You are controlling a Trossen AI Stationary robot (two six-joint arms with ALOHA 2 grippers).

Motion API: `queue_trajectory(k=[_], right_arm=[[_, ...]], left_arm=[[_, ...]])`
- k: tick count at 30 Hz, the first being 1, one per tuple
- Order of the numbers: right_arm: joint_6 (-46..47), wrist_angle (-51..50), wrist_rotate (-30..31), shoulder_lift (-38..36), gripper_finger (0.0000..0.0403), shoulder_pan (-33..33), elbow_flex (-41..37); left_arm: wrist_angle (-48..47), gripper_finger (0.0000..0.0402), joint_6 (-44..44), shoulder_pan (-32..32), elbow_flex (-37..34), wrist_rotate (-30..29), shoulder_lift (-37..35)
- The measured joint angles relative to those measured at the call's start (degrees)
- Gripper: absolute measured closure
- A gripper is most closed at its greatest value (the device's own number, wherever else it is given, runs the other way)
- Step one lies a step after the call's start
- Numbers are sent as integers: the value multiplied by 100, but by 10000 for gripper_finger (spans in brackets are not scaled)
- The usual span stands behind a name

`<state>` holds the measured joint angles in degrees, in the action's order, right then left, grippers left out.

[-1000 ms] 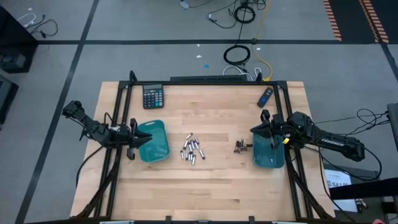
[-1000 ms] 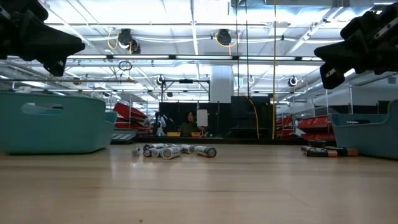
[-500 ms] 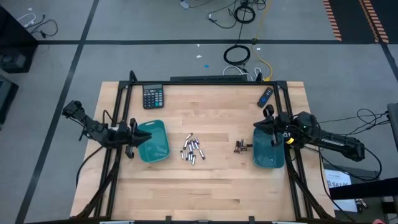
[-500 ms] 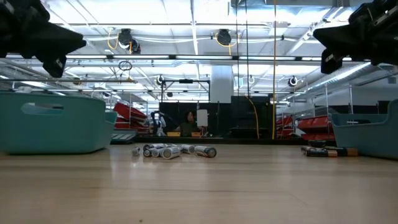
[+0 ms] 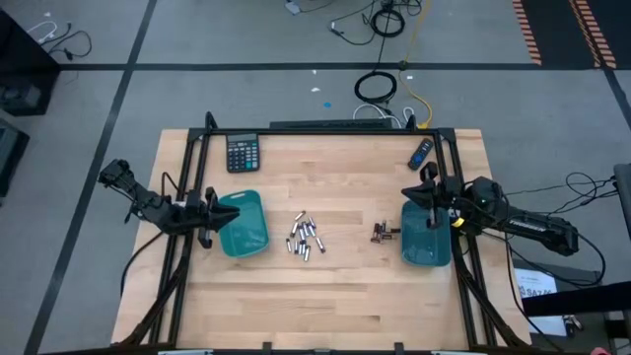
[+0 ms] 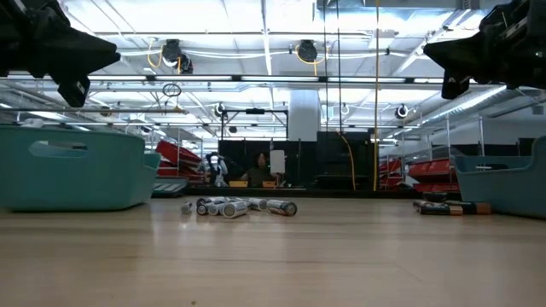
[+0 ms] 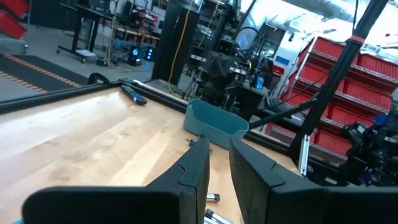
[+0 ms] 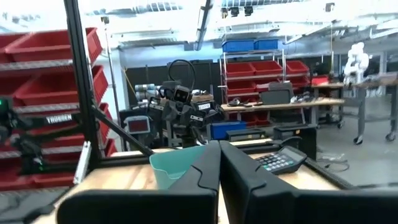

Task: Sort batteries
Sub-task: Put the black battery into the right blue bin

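Taking the heap of batteries (image 5: pixel 305 238) at the middle of the desk (image 5: pixel 325 296) as the landmark, nothing nearer the front edge than that heap is lying on the wood. The cylinders are sitting loose and touching one another, and a smaller cluster of dark pieces (image 5: pixel 383 233) is resting to the heap's right. Left of the heap, the left teal tray (image 5: pixel 244 223) is standing with the left claw (image 5: pixel 210 221) hanging at its outer edge, fingers narrowly parted and holding nothing. Right of the heap, the right claw (image 5: pixel 430 187) is hovering over the far end of the right teal tray (image 5: pixel 426 235), fingers pressed together, empty.

Since a second ago the right claw has been drawing away from the heap toward the back of its tray; the left one is staying put. The heap looks unchanged, so sorting seems barely begun or paused.

Beyond the heap, the calculator (image 5: pixel 243 153) and the blue remote-like stick (image 5: pixel 421 153) are lying near the back edge.
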<state>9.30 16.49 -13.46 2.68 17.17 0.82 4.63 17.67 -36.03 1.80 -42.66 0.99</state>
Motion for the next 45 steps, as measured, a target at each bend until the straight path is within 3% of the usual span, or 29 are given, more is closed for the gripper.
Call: queue_trajectory(k=[10, 14, 17, 19, 24, 31, 35, 40, 45], right_arm=[[1380, 318, -300, 2, 403, -2, -2], [1641, 330, -310, 23, 403, -2, 15], [1510, -351, -481, 229, 403, -12, 405], [1287, -918, -419, 523, 400, -85, 835], [473, -1498, 545, 1440, 395, -370, 1892], [312, -1087, 364, 2528, 394, -714, 2411], [761, -635, 307, 3061, 394, -849, 2369], [2143, -261, -20, 3747, 394, -980, 2372], [2264, -778, -18, 4601, 401, -1420, 2580]], left_arm=[[82, 330, 296, 0, 0, 543, 0], [95, 330, 250, 0, 0, 439, 0], [67, 330, 11, 1, 0, 210, 0], [57, 330, -21, 0, 0, 118, 0], [32, 330, -11, 0, 2, 85, 0], [74, 330, -6, 1, 2, 128, 0], [288, 330, 20, 2, 2, 106, 0], [537, 330, 105, 2, 9, 98, 0], [562, 330, 1, 0, 9, -246, 0]])
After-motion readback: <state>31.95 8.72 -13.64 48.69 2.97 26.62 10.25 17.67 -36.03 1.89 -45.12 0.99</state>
